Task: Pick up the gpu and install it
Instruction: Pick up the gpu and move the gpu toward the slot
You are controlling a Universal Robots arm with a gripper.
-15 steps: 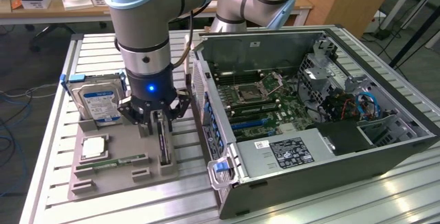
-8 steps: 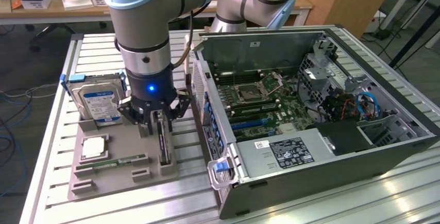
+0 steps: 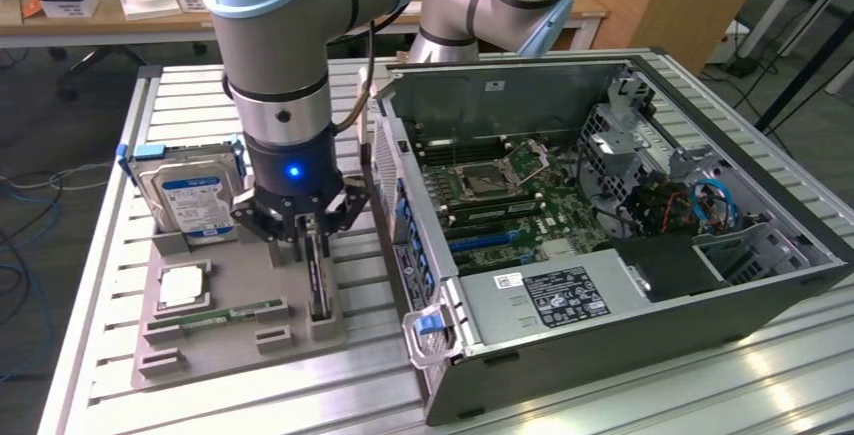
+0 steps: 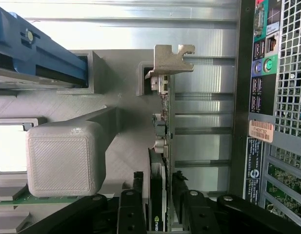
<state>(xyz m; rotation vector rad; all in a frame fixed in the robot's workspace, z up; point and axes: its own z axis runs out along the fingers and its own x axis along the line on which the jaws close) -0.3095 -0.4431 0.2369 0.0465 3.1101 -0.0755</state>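
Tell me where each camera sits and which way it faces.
Exterior view: off the arm, raised, looking down across the table at the tray, the open case and the gpu; the arm and hand show.
Wrist view: on the wrist, looking down past the hand along the gpu, which stands on edge in the tray; the case's rear is beside it.
Shared: hand, gpu, tray, case.
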